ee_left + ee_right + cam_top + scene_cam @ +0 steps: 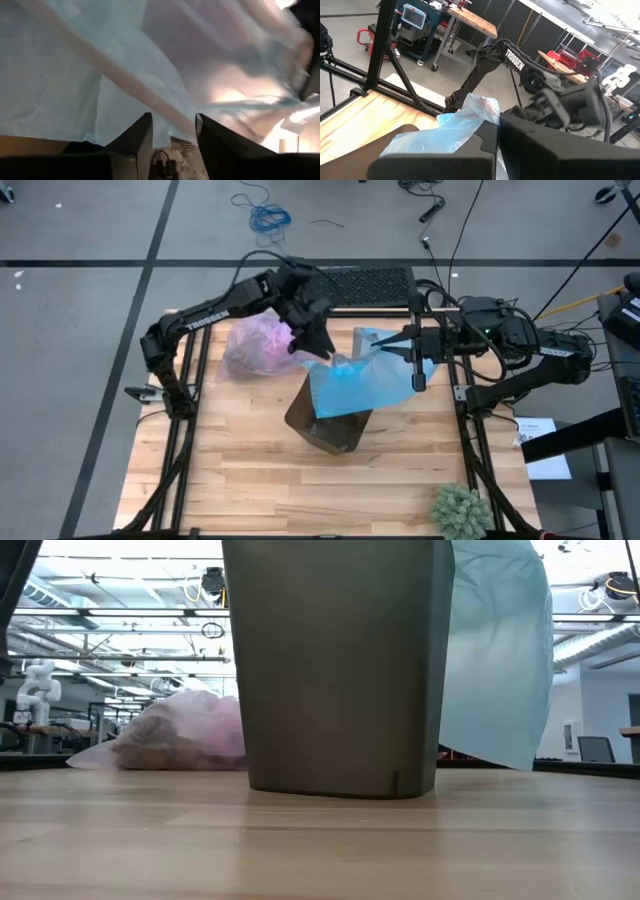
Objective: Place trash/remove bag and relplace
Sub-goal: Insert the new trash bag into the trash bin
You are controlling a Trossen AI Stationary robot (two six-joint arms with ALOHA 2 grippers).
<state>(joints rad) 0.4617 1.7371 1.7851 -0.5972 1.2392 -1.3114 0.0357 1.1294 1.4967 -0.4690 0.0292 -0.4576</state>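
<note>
This is a robotics lab or workshop. The wooden butcher-block surface point(250, 470) sits in a black metal frame point(180, 450) on a grey concrete floor point(80, 310), with loose cables point(262, 215) lying at about 12 o'clock from it. The low view shows a high industrial ceiling with exposed pipes and ducts point(110, 610) and a small white humanoid robot point(38, 690) on a bench. The right wrist view shows more wood-topped workbenches point(472, 20), a blue cart point(417, 22) and red equipment point(567, 57).
</note>
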